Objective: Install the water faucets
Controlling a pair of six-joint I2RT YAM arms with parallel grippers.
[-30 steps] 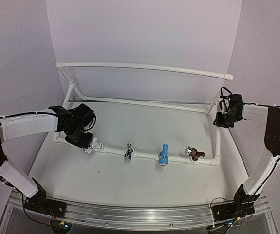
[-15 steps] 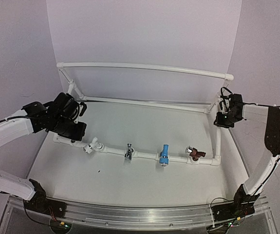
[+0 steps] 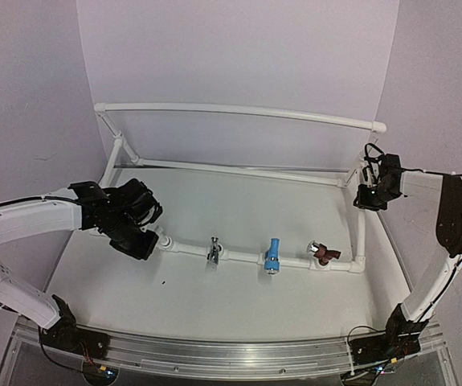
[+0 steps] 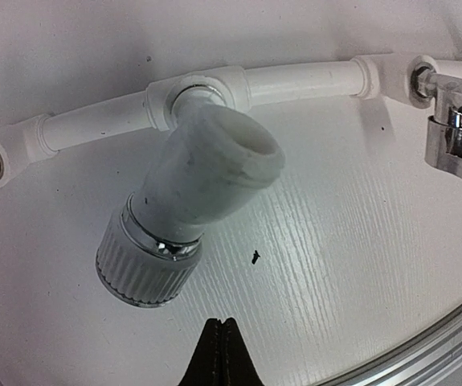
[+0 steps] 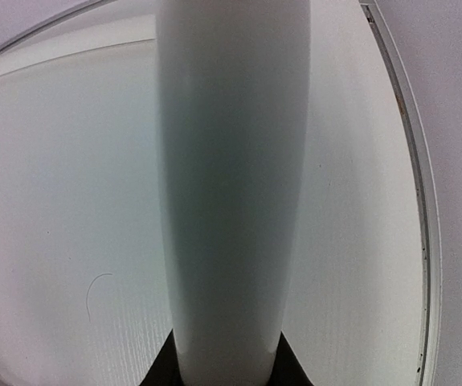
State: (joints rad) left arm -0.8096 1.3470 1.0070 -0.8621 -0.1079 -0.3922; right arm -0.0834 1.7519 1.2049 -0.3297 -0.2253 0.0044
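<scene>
One white tap (image 4: pixel 190 209) sat in the frame's (image 5: pixel 231 161) near-left socket: light, slick plastic, I judged, best held by its ribbed knob. My left claw (image 4: pixel 219 342) was closed, empty; my right claw (image 3: pixel 370 197) clamped the frame.

robot lab, plain white backdrop (image 3: pixel 239 56), aluminium rail (image 3: pixel 239 355)
</scene>
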